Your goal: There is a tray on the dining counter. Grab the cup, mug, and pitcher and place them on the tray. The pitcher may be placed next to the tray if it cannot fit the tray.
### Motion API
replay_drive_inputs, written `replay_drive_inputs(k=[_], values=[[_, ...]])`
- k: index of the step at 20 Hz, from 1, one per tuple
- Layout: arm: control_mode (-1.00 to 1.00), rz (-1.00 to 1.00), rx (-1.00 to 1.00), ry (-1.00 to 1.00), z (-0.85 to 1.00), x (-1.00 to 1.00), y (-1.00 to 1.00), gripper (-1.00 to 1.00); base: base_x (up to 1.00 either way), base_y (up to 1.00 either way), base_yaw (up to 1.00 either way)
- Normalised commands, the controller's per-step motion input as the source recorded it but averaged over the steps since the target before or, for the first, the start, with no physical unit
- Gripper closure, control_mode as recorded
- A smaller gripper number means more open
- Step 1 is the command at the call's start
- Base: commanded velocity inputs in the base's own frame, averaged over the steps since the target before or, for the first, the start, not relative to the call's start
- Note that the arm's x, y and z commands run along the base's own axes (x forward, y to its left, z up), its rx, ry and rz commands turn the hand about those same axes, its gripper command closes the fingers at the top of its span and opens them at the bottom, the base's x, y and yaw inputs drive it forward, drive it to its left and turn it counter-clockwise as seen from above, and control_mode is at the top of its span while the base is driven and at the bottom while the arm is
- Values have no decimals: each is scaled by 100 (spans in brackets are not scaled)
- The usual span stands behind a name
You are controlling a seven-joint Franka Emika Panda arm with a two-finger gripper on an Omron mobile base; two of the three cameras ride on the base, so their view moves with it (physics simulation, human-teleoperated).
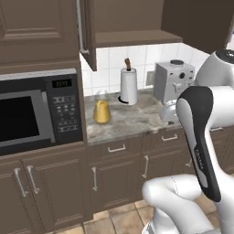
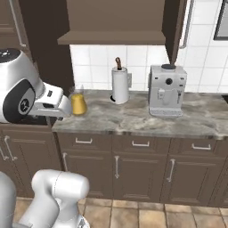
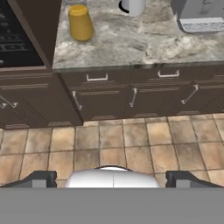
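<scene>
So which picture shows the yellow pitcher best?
The left base view: the pitcher stands whole on the worktop, neck and amber body clear. In the right base view the arm hides part of it; the hand view cuts its top off.

White arm folded up tight: lower link with dark stripe rises steep in left base view, big rounded joint sits high. Wrist pokes forward, level-ish, in right base view. Tool [image 3: 112,178] aimed forward and down, hanging in open air, jaws spread wide, both dark tips far apart, nothing between them.
</scene>
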Motion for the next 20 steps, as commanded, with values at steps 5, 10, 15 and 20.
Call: replay_drive_inputs(k=[5, 10, 15, 20], values=[[100, 0, 0, 0, 0, 0, 0, -100, 71, -3, 0], [100, 0, 0, 0, 0, 0, 0, -100, 65, 0, 5], [100, 0, 0, 0, 0, 0, 0, -100, 49, 0, 3], [100, 0, 0, 0, 0, 0, 0, -100, 49, 0, 2]])
